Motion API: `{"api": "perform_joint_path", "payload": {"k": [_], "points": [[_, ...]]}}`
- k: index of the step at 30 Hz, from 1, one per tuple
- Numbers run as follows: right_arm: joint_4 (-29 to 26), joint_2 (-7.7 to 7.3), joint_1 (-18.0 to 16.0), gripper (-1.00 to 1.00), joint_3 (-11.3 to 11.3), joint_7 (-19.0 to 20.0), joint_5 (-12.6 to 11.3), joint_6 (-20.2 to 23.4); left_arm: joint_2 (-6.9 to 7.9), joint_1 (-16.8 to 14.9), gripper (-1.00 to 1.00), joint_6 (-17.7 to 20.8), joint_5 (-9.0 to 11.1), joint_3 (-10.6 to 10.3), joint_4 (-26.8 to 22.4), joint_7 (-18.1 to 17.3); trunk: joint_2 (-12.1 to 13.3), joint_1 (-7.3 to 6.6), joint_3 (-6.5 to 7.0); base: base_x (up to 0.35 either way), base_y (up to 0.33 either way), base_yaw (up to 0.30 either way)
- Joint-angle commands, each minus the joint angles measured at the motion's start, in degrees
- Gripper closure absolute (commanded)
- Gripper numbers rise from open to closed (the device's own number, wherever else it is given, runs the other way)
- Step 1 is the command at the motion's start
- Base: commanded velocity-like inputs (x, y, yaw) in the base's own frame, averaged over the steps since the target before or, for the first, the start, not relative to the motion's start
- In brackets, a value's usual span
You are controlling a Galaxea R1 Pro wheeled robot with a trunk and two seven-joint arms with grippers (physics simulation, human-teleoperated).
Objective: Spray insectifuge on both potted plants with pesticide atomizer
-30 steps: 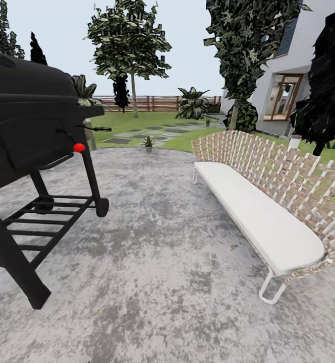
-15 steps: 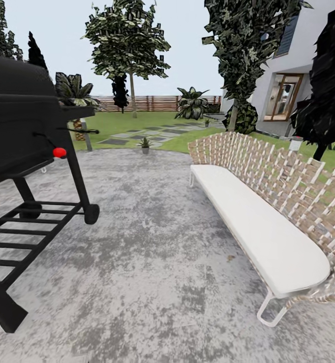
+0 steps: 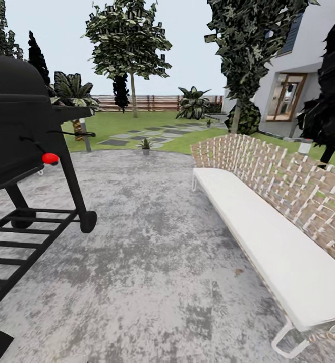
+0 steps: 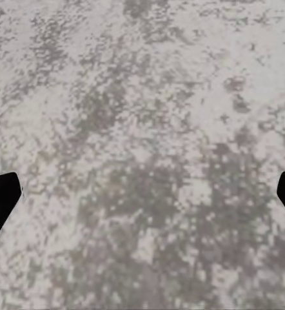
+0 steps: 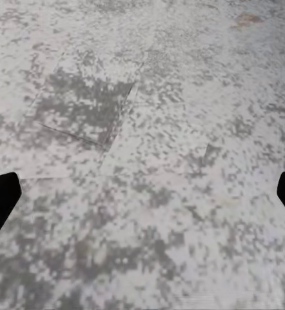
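One small potted plant (image 3: 146, 145) stands at the far rim of the round grey patio (image 3: 157, 252), where the stepping stones (image 3: 137, 135) begin on the lawn. A second tiny potted plant (image 3: 208, 122) sits farther back on the right, near the brown slatted fence (image 3: 157, 103). The pesticide atomizer is partly in view behind the bench at the right. My left gripper (image 4: 142, 200) hangs open over bare paving, its dark fingertips (image 4: 0, 201) at the picture's edges. My right gripper (image 5: 142, 197) is open over paving too, with nothing between its fingertips (image 5: 0, 197).
A big black grill (image 3: 21, 136) on a wheeled frame stands close at the left. A long white-cushioned woven bench (image 3: 268, 242) runs along the right. A grey bollard lamp (image 3: 85, 135) stands at the patio's far left edge. Open paving lies between grill and bench.
The whole head view has shifted: the grill has slid toward the left edge and the bench has grown larger at the lower right, so the camera has moved forward.
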Motion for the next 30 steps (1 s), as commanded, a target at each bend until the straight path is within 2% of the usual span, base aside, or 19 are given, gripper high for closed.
{"api": "perform_joint_path", "payload": {"k": [1, 7, 16, 22, 26, 28, 30], "points": [[0.01, 0.0, 0.0, -1.0, -0.21, -0.21, 0.6, -0.14, 0.0, -0.04, -1.0, -0.18, 0.02, -0.05, 0.07, 0.14, -0.02, 0.02, -0.09, 0.291, 0.19, 0.157], [0.01, 0.02, -0.01, -1.0, -0.33, -0.2, 0.59, -0.14, 0.01, -0.04, -1.0, -0.22, -0.06, -0.05, 0.07, 0.12, -0.02, 0.02, -0.35, 0.306, 0.123, 0.174], [0.01, 0.0, 0.0, -1.0, -0.35, -0.21, 0.59, -0.14, 0.19, -0.52, -1.0, -0.27, -0.77, -0.57, -0.75, -0.39, -0.02, 0.02, -0.41, 0.334, 0.01, 0.022], [0.01, -0.01, -0.01, -1.0, -0.44, -0.21, 0.59, -0.14, 0.42, -1.58, -1.0, -0.74, -0.84, -0.7, -5.23, -0.85, -0.02, 0.02, -0.41, 0.337, 0.0, 0.001], [0.05, -0.02, -0.04, -1.0, -0.44, -0.21, 0.59, -0.14, 0.58, -1.32, -1.0, -1.05, -0.91, -0.79, -6.06, -6.12, -0.02, 0.02, -0.41, 0.337, 0.0, 0.0], [0.06, -0.01, -0.04, -1.0, -0.41, -0.21, 0.59, -0.14, 1.15, -1.19, -1.0, -1.17, -0.91, -0.65, -6.12, -8.88, -0.02, 0.02, -0.41, 0.338, 0.0, 0.0], [0.04, -0.02, -0.01, -1.0, -0.4, -0.21, 0.59, -0.14, 1.87, -1.13, -1.0, -1.23, -0.89, -0.6, -5.97, -10.05, -0.02, 0.02, -0.41, 0.338, 0.0, 0.0]]}}
